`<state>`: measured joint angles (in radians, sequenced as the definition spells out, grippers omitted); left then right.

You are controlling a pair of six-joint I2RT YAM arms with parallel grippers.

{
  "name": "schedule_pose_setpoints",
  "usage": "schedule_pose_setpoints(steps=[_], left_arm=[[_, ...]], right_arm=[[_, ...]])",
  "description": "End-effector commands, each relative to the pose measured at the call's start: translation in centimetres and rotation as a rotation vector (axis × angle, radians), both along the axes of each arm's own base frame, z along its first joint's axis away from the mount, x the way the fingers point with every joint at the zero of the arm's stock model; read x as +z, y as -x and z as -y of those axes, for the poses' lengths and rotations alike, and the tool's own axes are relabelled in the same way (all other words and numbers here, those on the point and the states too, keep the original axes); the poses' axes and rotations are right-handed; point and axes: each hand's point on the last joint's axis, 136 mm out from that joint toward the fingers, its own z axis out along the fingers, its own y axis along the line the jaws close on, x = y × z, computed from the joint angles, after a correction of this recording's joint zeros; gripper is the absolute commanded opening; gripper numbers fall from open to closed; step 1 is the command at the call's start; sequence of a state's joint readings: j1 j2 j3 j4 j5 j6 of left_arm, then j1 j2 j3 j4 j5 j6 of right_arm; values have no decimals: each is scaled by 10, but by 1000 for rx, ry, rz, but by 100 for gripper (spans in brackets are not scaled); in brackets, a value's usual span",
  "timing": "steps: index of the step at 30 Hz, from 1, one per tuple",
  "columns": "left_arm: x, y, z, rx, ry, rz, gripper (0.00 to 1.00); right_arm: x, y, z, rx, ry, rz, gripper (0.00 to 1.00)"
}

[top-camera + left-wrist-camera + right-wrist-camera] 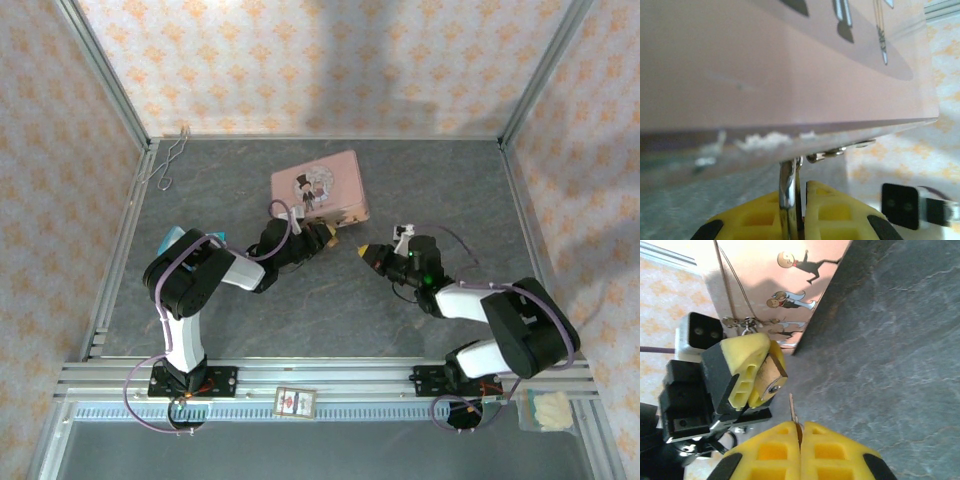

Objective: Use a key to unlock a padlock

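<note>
Beside the pink tin [318, 188], the left gripper [322, 238] clamps the padlock [771, 376], just beside the key [793, 410] pinched in the right gripper [801, 432].

A grey, stone-patterned counter [420, 180] carried a pink tin [318, 188] lying flat near the middle, its lid printed with a figure in a top hat. From the left wrist the tin [765, 65] showed a broad pink face close up. From the right wrist it [765, 282] showed small cartoon figures on its side. A bent wire [163, 178] lay at the far left corner, beside the frame post. A blue object [172, 238], partly hidden, sat near the left edge. Wallpaper [300, 60] with an orange motif lined the walls. A small card [295, 402] lay on the near rail, and a clear bag [548, 410] of pale stuff lay at the near right.
</note>
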<state>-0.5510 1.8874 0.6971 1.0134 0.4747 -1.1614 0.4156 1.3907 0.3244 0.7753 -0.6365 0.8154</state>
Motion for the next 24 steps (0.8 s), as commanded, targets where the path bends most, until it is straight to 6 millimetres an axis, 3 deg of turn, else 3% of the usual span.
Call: schedule_pose_setpoints(steps=[1,11,24], left_arm=[[40,6,13,-26,197,10,0],[55,5,18,10,297,15,0],[54,6,20,27,304,16,0]], right_arm=[[35,1,-6,11,-147,58,0],[44,3,-21,34,-258,70,0],[30,2,-27,31,-275,37,0]])
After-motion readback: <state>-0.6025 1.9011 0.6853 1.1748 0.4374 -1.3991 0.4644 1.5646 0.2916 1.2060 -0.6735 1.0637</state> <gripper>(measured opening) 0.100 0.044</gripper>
